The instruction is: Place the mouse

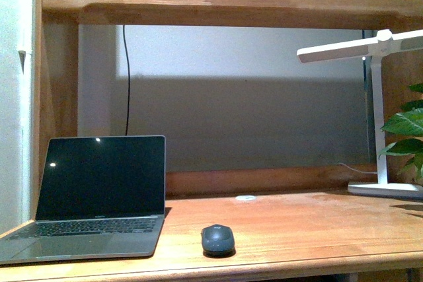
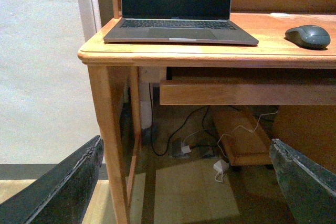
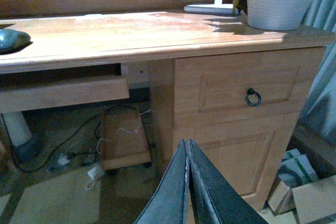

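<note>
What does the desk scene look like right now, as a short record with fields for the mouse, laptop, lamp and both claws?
mouse: dark grey mouse on the desk near its front edge, right of the laptop, untouched
laptop: laptop open, screen dark, at desk's left end
lamp: white desk lamp at right rear
left claw: left claw open, below desk level, holding nothing
right claw: right claw shut, empty, below desk level
</note>
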You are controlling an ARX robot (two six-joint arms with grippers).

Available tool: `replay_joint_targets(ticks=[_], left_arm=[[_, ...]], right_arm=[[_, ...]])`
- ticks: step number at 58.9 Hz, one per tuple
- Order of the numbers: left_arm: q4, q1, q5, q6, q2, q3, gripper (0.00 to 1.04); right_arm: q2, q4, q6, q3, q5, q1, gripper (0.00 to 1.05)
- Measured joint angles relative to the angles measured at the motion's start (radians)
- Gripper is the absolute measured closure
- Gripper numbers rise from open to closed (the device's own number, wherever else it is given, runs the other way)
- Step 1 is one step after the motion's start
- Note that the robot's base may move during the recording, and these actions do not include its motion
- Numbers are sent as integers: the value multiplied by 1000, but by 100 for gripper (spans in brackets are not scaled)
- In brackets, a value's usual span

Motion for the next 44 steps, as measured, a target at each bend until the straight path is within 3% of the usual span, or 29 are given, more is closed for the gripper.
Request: replay_joint_targets(ticks=[4,16,29,44], left_arm=[[0,0,0,0,0,0,8],[0,0,0,0,0,0,8],[0,0,0,0,0,0,8],[0,0,0,0,0,0,8]], right_arm=[[0,0,-1,0,0,-2,94],[0,0,-1,0,0,-2,58],[0,0,0,0,0,-2,6],[0,0,-1,0,0,-2,7]])
